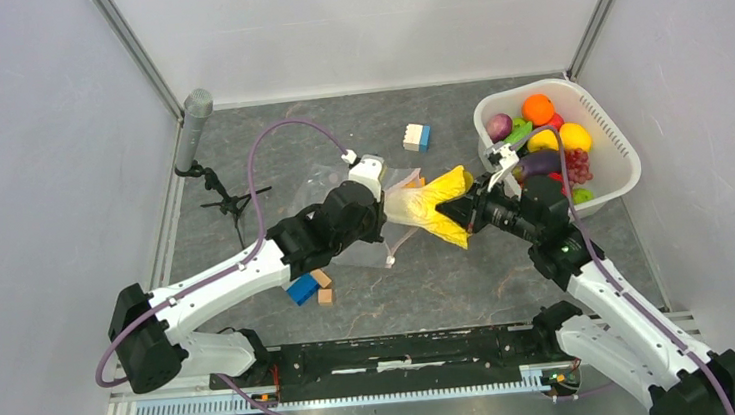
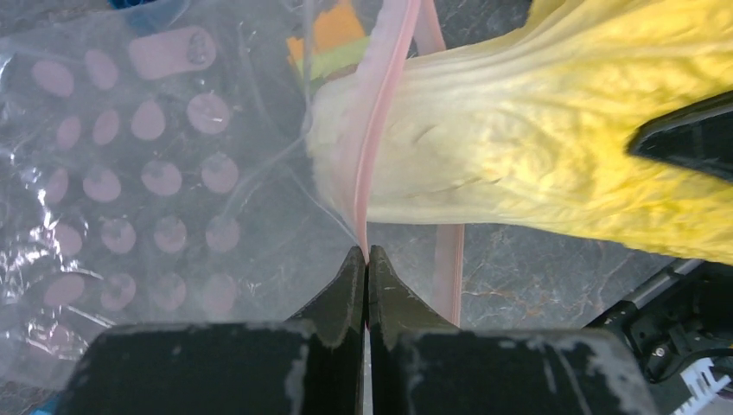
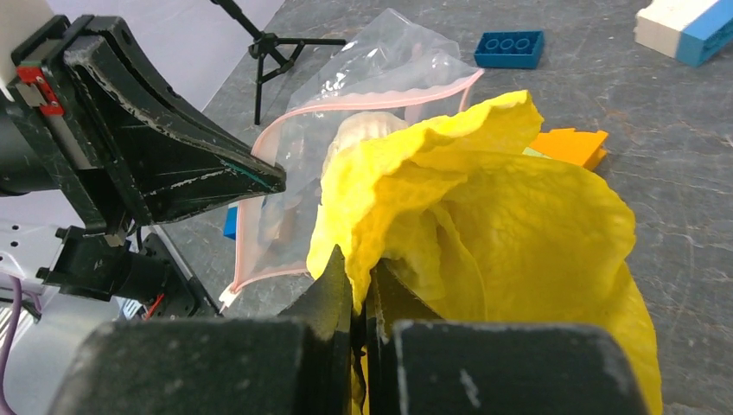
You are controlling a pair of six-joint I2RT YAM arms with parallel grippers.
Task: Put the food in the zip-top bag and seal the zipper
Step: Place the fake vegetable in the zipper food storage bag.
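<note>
Zip-top bag point(image 2: 156, 173), seemingly limp and slippery, hangs above the desk point(image 1: 451, 290) middle by its zipper point(image 2: 385, 112), pinched in the left pincer point(image 2: 365, 253); right pincer point(image 3: 361, 272) clamps soft yellow leafy food point(image 3: 501, 233), stem in the bag's mouth.

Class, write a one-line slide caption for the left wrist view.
Shut left jaws pinch the zipper of the bag, which holds the pale end of the yellow cabbage.

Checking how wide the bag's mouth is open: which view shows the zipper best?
The right wrist view: the zipper runs as an open pink loop at the pale end of the yellow leafy vegetable. The left wrist view shows a long stretch, pinched in the left fingers. From the top, the left arm hides most of it.
</note>
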